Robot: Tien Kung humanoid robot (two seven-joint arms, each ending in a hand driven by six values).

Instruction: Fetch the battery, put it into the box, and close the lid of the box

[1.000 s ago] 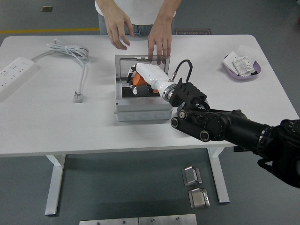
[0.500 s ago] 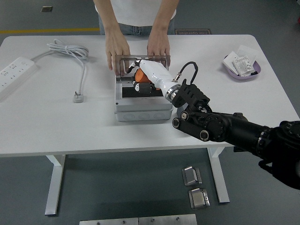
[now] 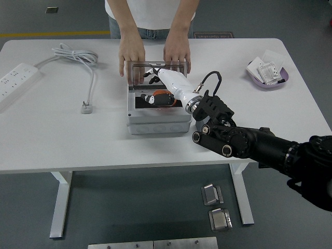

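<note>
A power strip (image 3: pixel 18 78) and its coiled cable (image 3: pixel 78 56) lie at the left of the worktop (image 3: pixel 62 135). At centre stands the grey box (image 3: pixel 155 122), its clear lid (image 3: pixel 155 71) upright at the far edge. A person's two hands, (image 3: pixel 131 52) and (image 3: pixel 177 49), rest on the lid's top rim. The orange battery (image 3: pixel 165 97) lies inside the box, long axis roughly left to right. The right hand (image 3: pixel 158 83) reaches over the box from the right; its white palm sits just above and behind the battery, which lies below its fingers (image 3: pixel 153 79). The fingers have let the battery go. The left hand is out of view, so the lid falls to the right hand. A purple tray (image 3: pixel 267 80) sits at far right.
</note>
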